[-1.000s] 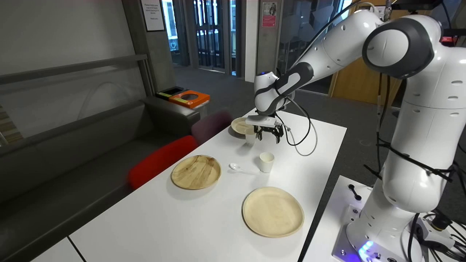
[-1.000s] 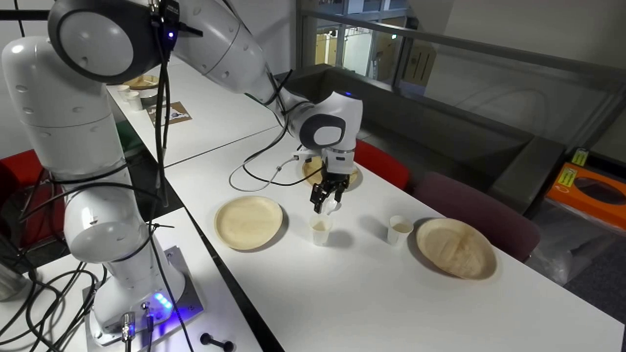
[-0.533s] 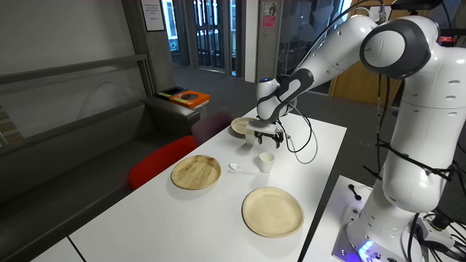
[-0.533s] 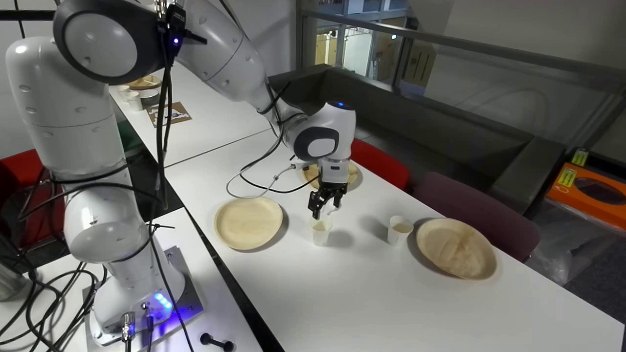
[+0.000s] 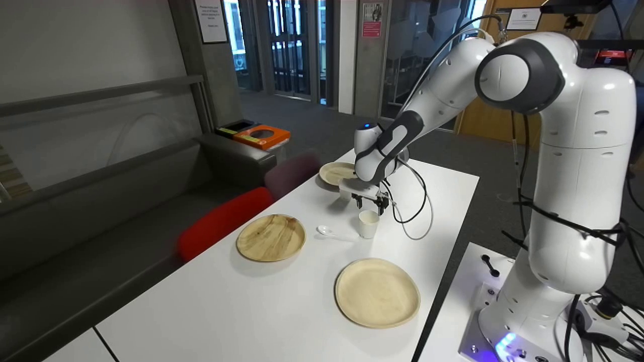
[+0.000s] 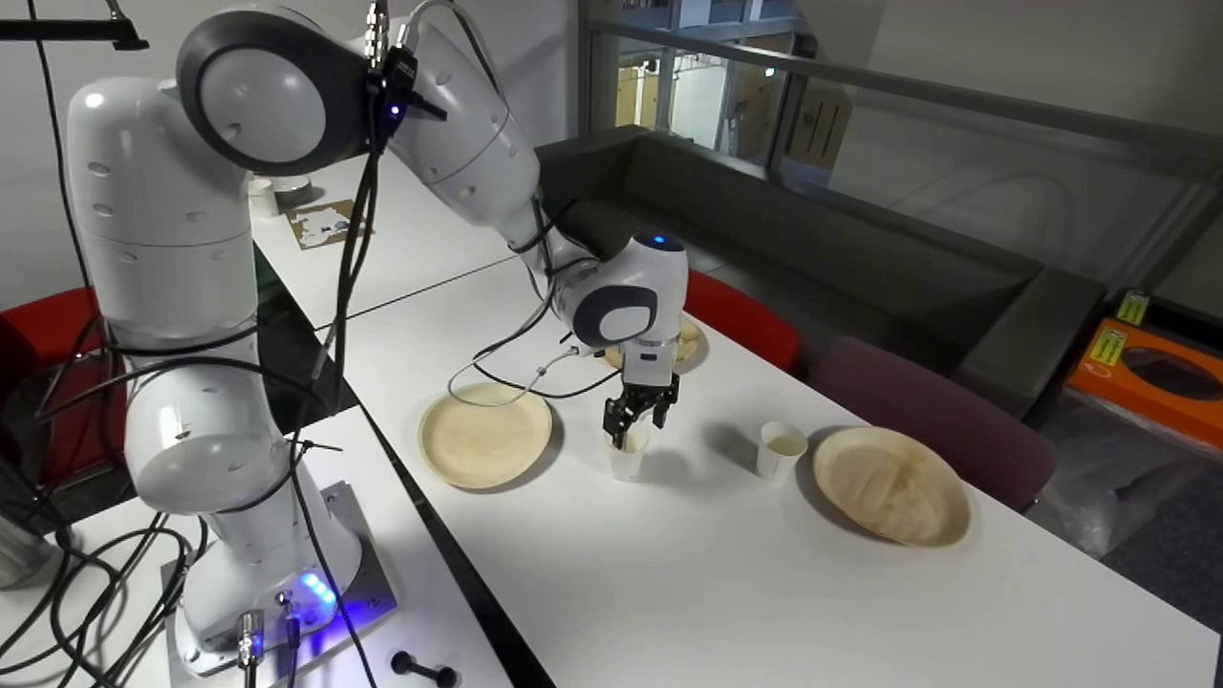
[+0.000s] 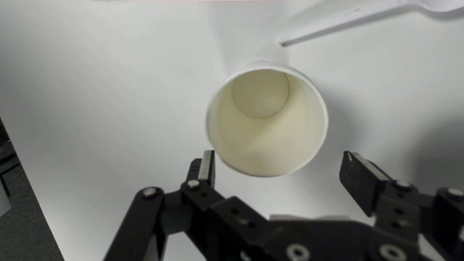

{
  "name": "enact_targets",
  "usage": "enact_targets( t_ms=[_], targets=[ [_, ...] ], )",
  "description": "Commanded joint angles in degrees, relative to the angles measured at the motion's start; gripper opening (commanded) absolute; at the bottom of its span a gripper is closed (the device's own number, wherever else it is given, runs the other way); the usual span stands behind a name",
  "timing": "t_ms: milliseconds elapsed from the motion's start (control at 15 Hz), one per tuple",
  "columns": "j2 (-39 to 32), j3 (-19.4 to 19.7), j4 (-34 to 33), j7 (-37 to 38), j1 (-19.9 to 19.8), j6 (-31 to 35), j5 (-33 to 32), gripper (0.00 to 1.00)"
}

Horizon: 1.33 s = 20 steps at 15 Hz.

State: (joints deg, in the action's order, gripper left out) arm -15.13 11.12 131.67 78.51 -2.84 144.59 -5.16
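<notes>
Now, the end effector (image 7: pixel 278 158) hangs spread and empty beside the paper cup (image 7: pixel 268 121), upright on the desk (image 7: pixel 108 94) near the plastic spoon (image 7: pixel 337 25); best centre on the cup, then squeeze lightly.

I'm in what looks like a shared office lounge: a grey sofa (image 5: pixel 115 211) lines the wall (image 5: pixel 95 45), a red chair (image 5: pixel 224 221) and a purple chair (image 5: pixel 292 173) edge a white table (image 5: pixel 226 301), and a framed notice (image 5: pixel 211 21) hangs near glazed doors (image 5: pixel 289 50).
</notes>
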Motion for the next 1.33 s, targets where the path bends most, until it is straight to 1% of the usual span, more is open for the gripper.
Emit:
enact_targets(
  t_ms=[0,133,200,267,400,467,600,800,867,933,1133,1267],
  targets=[
    [-1.04,1.18,0.84,2.37,1.20,3.11,-1.34,0.76],
    [-1.73,1.33,0.80,2.73,1.60,3.68,-1.19,0.73],
    [-1.96,1.47,0.83,2.93,1.88,3.78,-1.24,0.75],
    [-1.97,1.54,0.94,3.10,2.12,3.81,-1.32,0.80],
    [-1.71,1.59,1.07,3.27,2.44,3.71,-1.40,0.97],
    [-1.54,1.67,1.14,3.21,2.62,3.69,-1.37,1.00],
    [-1.17,1.73,1.40,3.14,2.85,3.81,-1.46,1.00],
    [-0.64,1.86,1.62,3.08,3.03,3.89,-1.48,0.68],
    [-0.50,1.85,1.67,2.99,2.98,3.88,-1.42,0.60],
    [-0.17,1.88,1.84,2.95,2.93,3.95,-1.42,0.55],
    [0.73,2.04,2.24,2.89,2.81,4.25,-1.53,0.51],
    [1.44,2.20,2.61,2.77,2.73,4.68,-1.60,0.54]
  ],
)
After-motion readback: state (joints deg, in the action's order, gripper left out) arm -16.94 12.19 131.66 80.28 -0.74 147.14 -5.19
